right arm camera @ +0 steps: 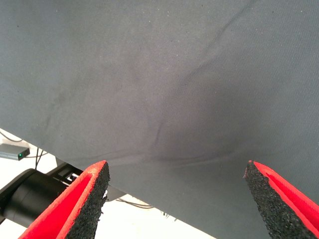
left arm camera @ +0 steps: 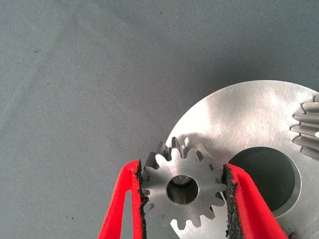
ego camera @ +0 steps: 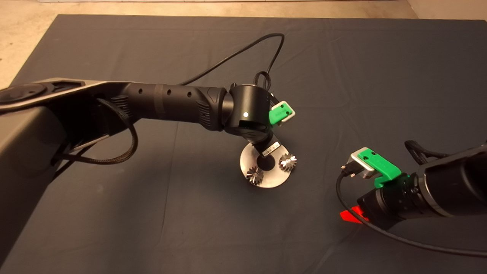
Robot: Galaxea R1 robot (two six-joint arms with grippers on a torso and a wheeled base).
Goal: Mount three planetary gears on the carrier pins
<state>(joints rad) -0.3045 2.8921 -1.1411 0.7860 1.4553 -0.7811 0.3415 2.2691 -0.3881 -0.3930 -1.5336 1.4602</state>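
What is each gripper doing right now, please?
Left gripper: shut on the third planetary gear, over the carrier disc.
Right gripper: open, holding nothing, over the mat.

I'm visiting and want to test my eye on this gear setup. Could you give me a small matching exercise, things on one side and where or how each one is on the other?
Things:
1. left gripper
2. right gripper
3. disc
4. gear on the disc's right side

States:
A. open, above bare mat
B. lying flat on the mat
C. shut on a gear, at the disc's edge
D. sitting on the disc, not held

Pairs: 1-C, 2-A, 3-B, 4-D
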